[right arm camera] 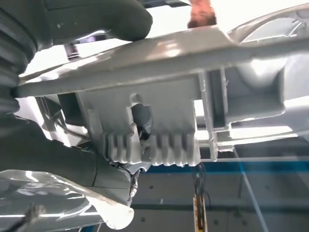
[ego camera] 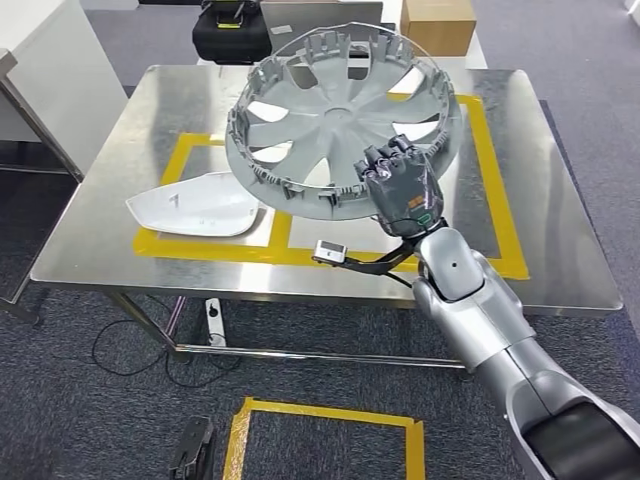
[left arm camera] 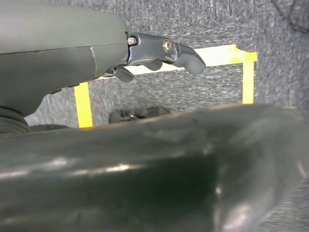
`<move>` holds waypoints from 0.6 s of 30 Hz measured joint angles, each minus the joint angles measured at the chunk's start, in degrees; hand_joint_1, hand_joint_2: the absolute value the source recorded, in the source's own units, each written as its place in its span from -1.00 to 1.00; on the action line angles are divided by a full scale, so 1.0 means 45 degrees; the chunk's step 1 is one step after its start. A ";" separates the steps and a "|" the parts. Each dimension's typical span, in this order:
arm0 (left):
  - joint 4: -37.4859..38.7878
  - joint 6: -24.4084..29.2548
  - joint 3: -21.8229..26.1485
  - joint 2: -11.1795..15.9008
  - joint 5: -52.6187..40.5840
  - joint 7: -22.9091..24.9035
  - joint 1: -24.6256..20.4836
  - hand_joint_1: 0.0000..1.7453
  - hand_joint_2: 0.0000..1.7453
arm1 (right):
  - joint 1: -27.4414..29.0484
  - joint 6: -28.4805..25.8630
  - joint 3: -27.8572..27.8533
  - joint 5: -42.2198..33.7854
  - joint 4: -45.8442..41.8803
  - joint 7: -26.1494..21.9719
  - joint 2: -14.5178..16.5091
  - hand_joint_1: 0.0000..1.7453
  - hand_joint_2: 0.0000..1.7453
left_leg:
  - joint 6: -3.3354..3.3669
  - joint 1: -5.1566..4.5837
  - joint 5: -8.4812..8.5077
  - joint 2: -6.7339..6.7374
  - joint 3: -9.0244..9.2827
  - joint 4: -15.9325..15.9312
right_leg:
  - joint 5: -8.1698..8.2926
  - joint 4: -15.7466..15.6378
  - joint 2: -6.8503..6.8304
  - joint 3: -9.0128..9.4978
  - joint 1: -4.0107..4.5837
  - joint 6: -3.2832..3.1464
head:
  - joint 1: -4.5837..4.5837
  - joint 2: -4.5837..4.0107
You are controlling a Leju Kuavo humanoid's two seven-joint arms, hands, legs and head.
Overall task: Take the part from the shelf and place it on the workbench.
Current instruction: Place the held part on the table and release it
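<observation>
A big grey wheel cover (ego camera: 343, 115) is seen in the upper middle of the head view, held up above the shiny metal workbench (ego camera: 98, 240) and tilted, with its far edge higher than its near edge. Its near rim is gripped by the right hand (ego camera: 400, 185), whose dark fingers (ego camera: 389, 165) are curled over the edge just right of the middle of the frame. In the right wrist view the ribbed inside of the wheel cover (right arm camera: 153, 125) is shown very close, across the middle of the frame, with the thick grey thumb (right arm camera: 109, 19) at the upper left pressed close over it. A white curved part (ego camera: 196, 205) is laid flat on the workbench at the left middle of the head view, across the left edge of a box of yellow tape (ego camera: 498, 190). A brown cardboard box (ego camera: 438, 22) is seen at the top, behind the workbench. In the left wrist view the left hand (left arm camera: 160, 53) is seen in the upper middle, above grey carpet (left arm camera: 175, 92) with yellow floor tape (left arm camera: 83, 104); its fingers are spread a little and nothing is held.
</observation>
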 joint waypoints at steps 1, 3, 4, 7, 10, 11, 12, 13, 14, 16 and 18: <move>0.0000 -0.0040 -0.0055 -0.0004 -0.0007 0.0012 0.0001 -1.00 -1.00 | -0.0250 0.0042 0.0027 0.0211 0.0447 0.0269 0.0108 1.00 1.00 | 0.0041 0.0010 -0.0035 -0.0004 0.0038 -0.0113 | 0.0003 -0.0030 0.0000 -0.0004 0.0002 0.0075 | -0.0015 0.0000; 0.0000 -0.0097 -0.0131 -0.0019 -0.0001 0.0020 0.0002 -1.00 -1.00 | -0.0721 0.0339 0.0057 0.0499 0.1410 0.0667 0.0327 1.00 1.00 | 0.0141 0.0080 -0.0029 -0.0005 0.0147 -0.0274 | -0.0154 0.0104 -0.0023 -0.0092 0.0009 0.0194 | 0.0006 0.0000; 0.0000 -0.0111 -0.0175 -0.0029 0.0006 0.0022 -0.0010 -1.00 -1.00 | -0.0957 0.0613 0.0072 0.0587 0.1884 0.0796 0.0429 1.00 1.00 | 0.0195 0.0119 -0.0009 -0.0002 0.0210 -0.0349 | -0.0374 0.0490 -0.0032 -0.0292 0.0018 0.0234 | 0.0017 0.0000; 0.0000 -0.0193 -0.0317 -0.0038 0.0081 0.0040 -0.0035 -1.00 -1.00 | -0.1564 0.2049 0.0114 0.0655 0.3279 0.1083 0.0678 1.00 1.00 | 0.0292 0.0145 -0.0024 0.0004 0.0265 -0.0388 | -0.1298 0.2890 -0.0051 -0.1609 0.0018 0.0307 | 0.0039 0.0000; 0.0000 -0.0403 -0.0367 -0.0038 0.0181 0.0036 -0.0011 -1.00 -0.50 | -0.1956 0.3675 0.0151 0.0491 0.4396 0.1245 0.0822 0.50 0.50 | 0.0314 0.0146 -0.0086 -0.0046 0.0334 -0.0372 | -0.0747 0.3124 -0.0068 -0.2013 0.0009 0.0336 | 0.0041 0.0000; 0.0000 -0.0469 -0.0375 -0.0038 0.0212 0.0026 0.0001 -1.00 0.00 | -0.2048 0.3968 0.0160 0.0429 0.4669 0.1265 0.0838 0.00 0.00 | 0.0293 0.0147 -0.0122 -0.0078 0.0369 -0.0352 | -0.0182 0.2286 -0.0087 -0.1693 0.0005 0.0315 | 0.0044 0.0000; 0.0000 -0.0512 -0.0386 -0.0036 0.0242 0.0013 0.0015 -1.00 0.50 | -0.2149 0.4114 0.0166 0.0374 0.4894 0.1275 0.0839 -0.50 -0.50 | 0.0248 0.0129 -0.0166 -0.0104 0.0382 -0.0324 | 0.0249 0.1412 -0.0115 -0.1301 0.0015 0.0279 | 0.0041 0.0000; 0.0000 -0.0536 -0.0399 -0.0033 0.0255 0.0004 0.0024 -1.00 1.00 | -0.2261 0.4187 0.0171 0.0327 0.5087 0.1274 0.0856 -1.00 -1.00 | 0.0194 0.0101 -0.0208 -0.0112 0.0366 -0.0270 | 0.0519 0.0654 -0.0130 -0.0957 0.0025 0.0234 | 0.0031 0.0000; 0.0000 -0.0559 -0.0420 -0.0028 0.0242 -0.0004 0.0034 -1.00 1.00 | -0.2360 0.4240 0.0175 0.0282 0.5260 0.1268 0.0878 -1.00 -1.00 | 0.0131 0.0074 -0.0228 -0.0102 0.0337 -0.0235 | 0.0622 0.0200 -0.0133 -0.0742 0.0040 0.0194 | 0.0014 0.0000; 0.0000 -0.0610 -0.0515 -0.0016 0.0176 0.0024 0.0058 -1.00 1.00 | -0.2530 0.4444 0.0181 0.0149 0.5542 0.1272 0.0922 -1.00 -1.00 | 0.0038 0.0038 -0.0237 -0.0068 0.0295 -0.0199 | 0.0566 -0.0021 -0.0096 -0.0627 0.0057 0.0110 | -0.0004 0.0000; 0.0000 -0.0645 -0.0623 0.0002 0.0173 0.0094 0.0073 -1.00 1.00 | -0.2637 0.4911 0.0157 -0.0081 0.5749 0.1305 0.0957 -1.00 -1.00 | -0.0069 0.0042 -0.0382 -0.0043 0.0259 -0.0074 | 0.0566 -0.0031 -0.0086 -0.0576 0.0001 0.0000 | -0.0018 0.0000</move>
